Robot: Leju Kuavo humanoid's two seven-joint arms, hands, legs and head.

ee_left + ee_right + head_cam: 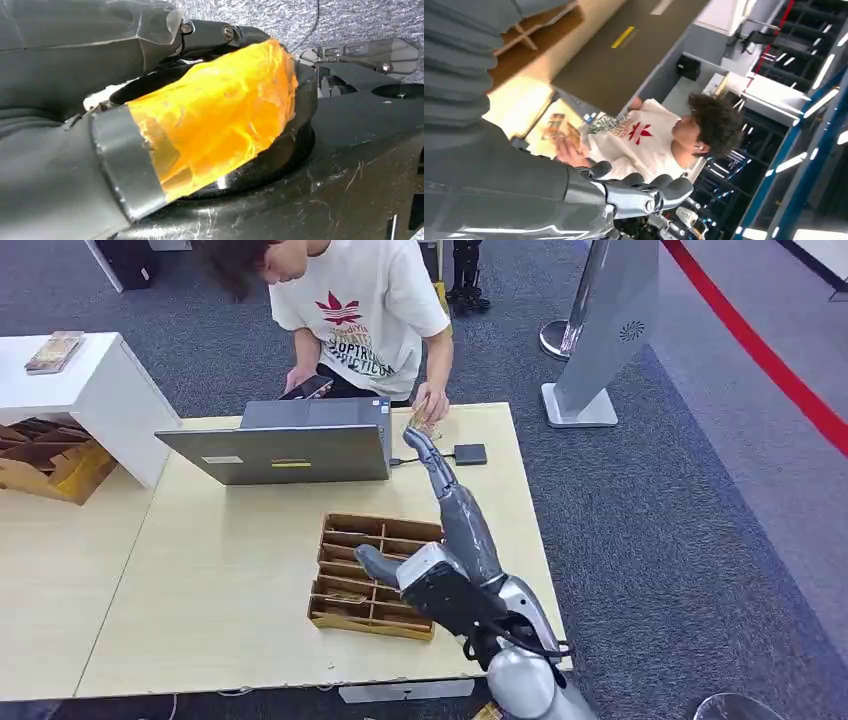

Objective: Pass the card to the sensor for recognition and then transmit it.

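A person's hand (433,400) at the far edge of the table holds the brown patterned card (423,421). My right hand (455,508) reaches across the table, fingers stretched toward the card, fingertips well above it and holding nothing. In the right wrist view the card (560,129) lies in the person's hand (573,155), apart from my extended fingers (644,192). The small black sensor (470,453) lies on the table right of my fingertips, cabled to the laptop. My left hand (210,115), with orange tape on it, hangs against dark body parts; its grip is unclear.
A grey laptop (290,445) stands at the table's far middle. A wooden divided tray (370,575) holding cards lies under my right forearm. A white cabinet (90,390) and cardboard boxes (45,455) stand at the left, a grey kiosk stand (600,330) on the carpet at the right.
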